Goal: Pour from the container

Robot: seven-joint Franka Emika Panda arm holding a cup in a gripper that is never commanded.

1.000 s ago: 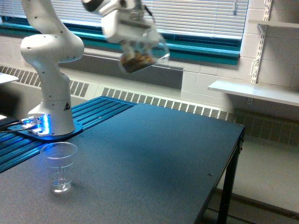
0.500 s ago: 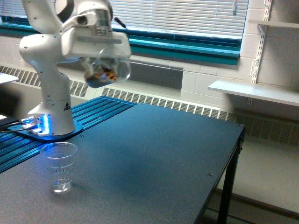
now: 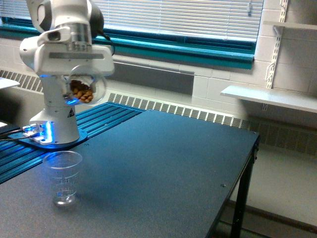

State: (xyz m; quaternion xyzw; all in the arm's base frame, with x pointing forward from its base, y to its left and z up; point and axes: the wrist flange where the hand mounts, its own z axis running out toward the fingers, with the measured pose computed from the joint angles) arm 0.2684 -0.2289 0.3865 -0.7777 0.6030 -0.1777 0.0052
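Item: the container (image 3: pixel 83 90), a small clear rounded jar showing brown nuts through its wall. Location: held in the air under the claw (image 3: pixel 79 79), above and slightly to the exterior view's right of the cup (image 3: pixel 62 177), well clear of its rim. The jar lies tipped, its nuts gathered toward the lower side; which way the mouth faces is not clear.

Item: claw, white housing. State: closed around the container, which hangs from it; the fingers themselves are hidden behind the housing and the jar.

Item: cup, tall tapered clear plastic with ribbed lines. Location: upright on the counter (image 3: pixel 163 168), near its front edge on the exterior view's left, close to the arm's base (image 3: pixel 54 126). It appears empty; no nuts are visible inside.

Change noted: over the last second the claw and jar have travelled from high in the middle of the view, down and toward the exterior view's left, ending close to the arm's own column and nearly over the cup. The nuts are still all inside the jar. The cup has not shifted.

Bearing on the task: the carry looks almost complete and the pour not yet begun. The jar probably needs a small further shift over the cup's mouth, then lowering or more tilt. From this height, nuts could bounce off the narrow rim onto the counter.
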